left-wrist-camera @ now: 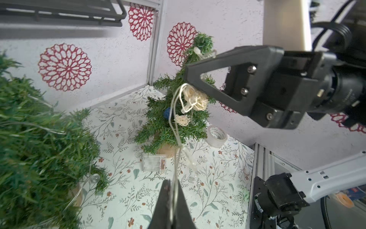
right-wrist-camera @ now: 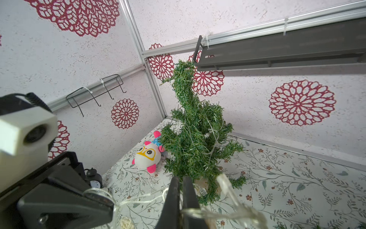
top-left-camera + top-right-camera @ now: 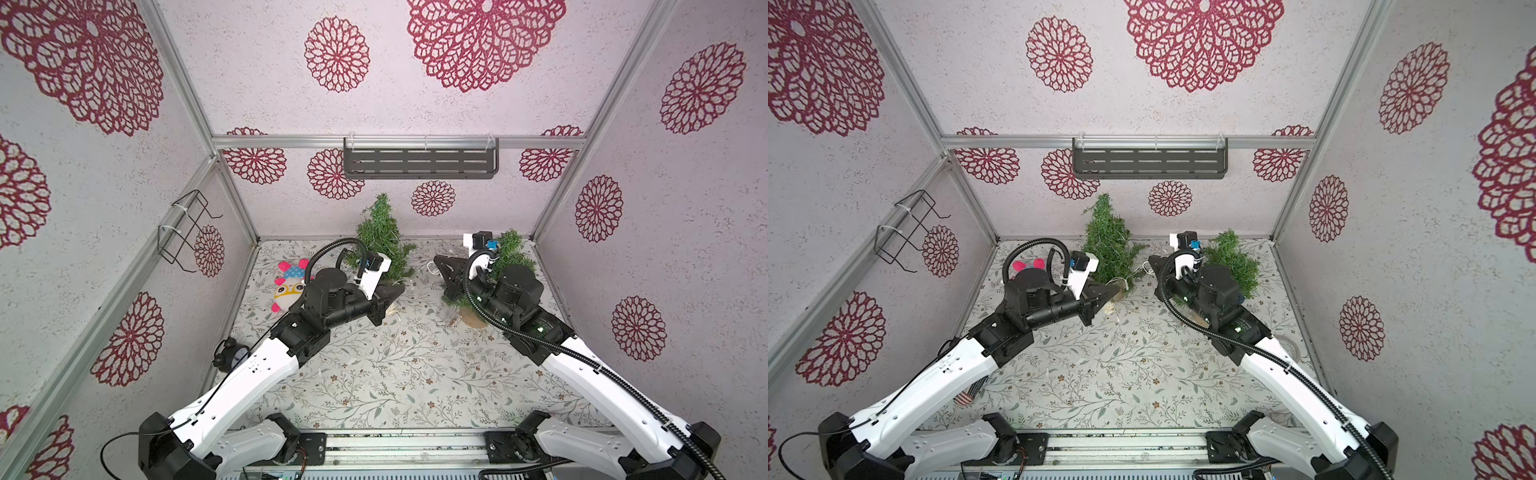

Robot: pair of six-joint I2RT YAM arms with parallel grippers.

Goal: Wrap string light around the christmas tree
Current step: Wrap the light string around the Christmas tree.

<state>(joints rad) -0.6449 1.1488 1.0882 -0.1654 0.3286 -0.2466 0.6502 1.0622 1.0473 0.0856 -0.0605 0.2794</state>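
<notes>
The string light (image 1: 178,146) is a thin pale wire with small clear bulbs. Some of it already loops through the branches of the Christmas tree (image 3: 382,237), the taller green one standing at the back of the desk (image 3: 395,374) close to the rear wall. A loose length leads away from the tree and is strung between the two hands.

The left hand (image 1: 172,182) is raised well above the desk, in front of the tree, its jaws pressed together on the wire. From there the strand climbs to the right hand (image 2: 180,179), which hangs a little off to the tree's right-arm side. Its jaws are also closed on the wire, with blurred bulbs trailing past them.

Beyond the right hand, farther from the tree on that same side, stands a smaller tree (image 3: 513,253) hung with pale woven balls and a blue one. A clear battery box (image 1: 154,163) lies flat on the desk at the smaller tree's wooden base, and a tape roll (image 1: 215,135) rests to the right of it near the side wall.

On the tree's other side a plush toy (image 3: 289,286) with yellow glasses and pink ears lies on the desk near the lower branches. Farther out from the tree on that side, towards the front, a black alarm clock (image 3: 230,353) stands by the side wall.

Above the tree a dark slotted shelf (image 3: 419,162) hangs on the rear wall. A wire rack (image 3: 187,232) is tied to the side wall on the toy's side of the tree.
</notes>
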